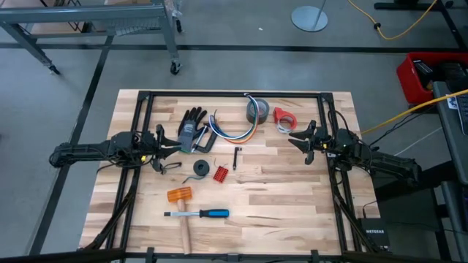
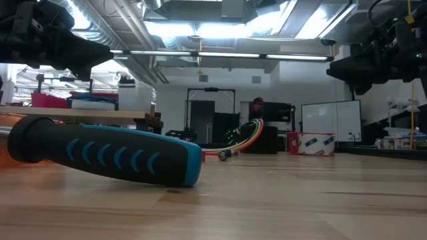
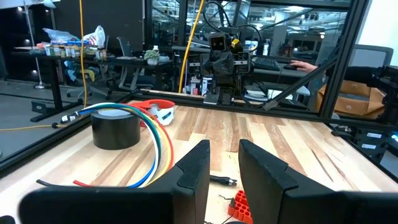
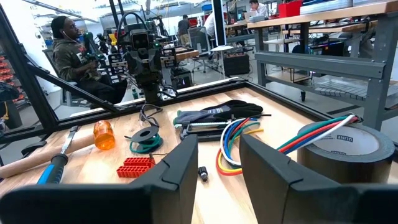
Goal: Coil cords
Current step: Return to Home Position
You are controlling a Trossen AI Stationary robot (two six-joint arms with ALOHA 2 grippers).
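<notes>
The cords are a bundle of blue, orange, white and green strands (image 1: 235,133) lying in a curve on the table's far middle, between a black glove (image 1: 191,128) and a grey tape roll (image 1: 257,111). The bundle also shows in the left wrist view (image 3: 158,140) and the right wrist view (image 4: 231,140). A thin black cord (image 1: 167,166) lies curled near the left arm. My left gripper (image 1: 178,144) hovers level at the table's left, open with nothing between its fingers (image 3: 225,152). My right gripper (image 1: 293,139) hovers level at the right, likewise open (image 4: 219,149).
A red tape ring (image 1: 284,117) lies by the grey roll. Toward the near edge lie a green spool (image 1: 201,168), a red plastic piece (image 1: 221,173), a short black piece (image 1: 237,157), an orange-headed mallet (image 1: 180,194) and a blue-handled screwdriver (image 1: 208,213). A person sits beyond the table (image 4: 68,50).
</notes>
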